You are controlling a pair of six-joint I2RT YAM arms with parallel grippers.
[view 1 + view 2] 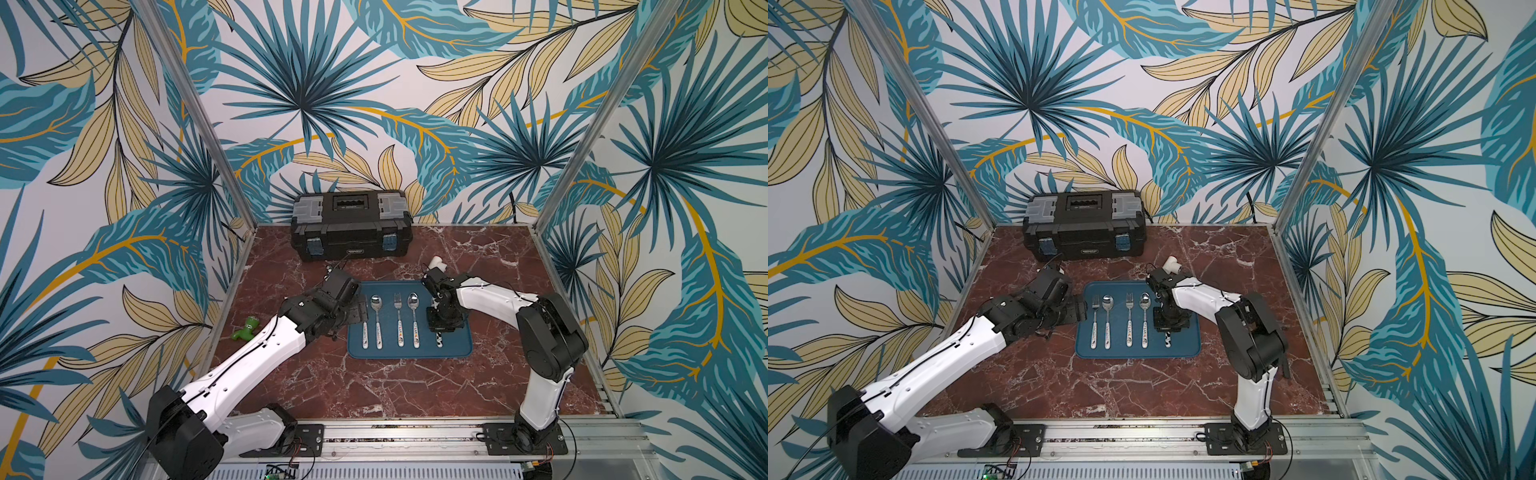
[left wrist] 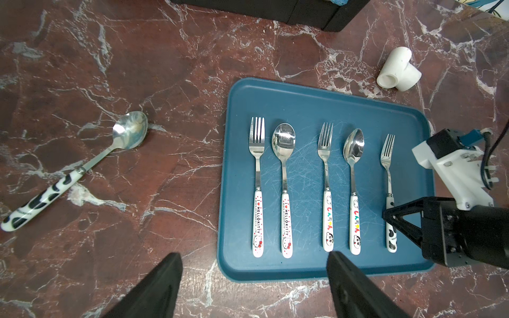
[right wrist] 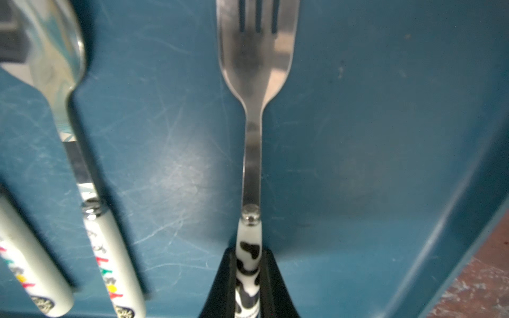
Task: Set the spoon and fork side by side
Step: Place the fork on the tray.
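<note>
A cow-patterned fork (image 3: 252,154) lies on the blue tray (image 3: 358,137), tines away from the camera. My right gripper (image 3: 248,252) is shut on its black-and-white handle. In both top views only the handle end (image 1: 439,340) shows below that gripper (image 1: 440,328). The matching cow-patterned spoon (image 2: 82,170) lies at an angle on the marble, off the tray, on the side far from the fork. My left arm hides it in both top views. My left gripper (image 2: 253,257) is open and empty, above the tray's left edge.
Two fork-and-spoon pairs with white printed handles (image 2: 257,220) (image 2: 355,220) lie in a row on the tray. A black toolbox (image 1: 351,224) stands at the back. A white pipe tee (image 1: 436,262) sits behind the tray. A green toy (image 1: 248,328) lies at the left.
</note>
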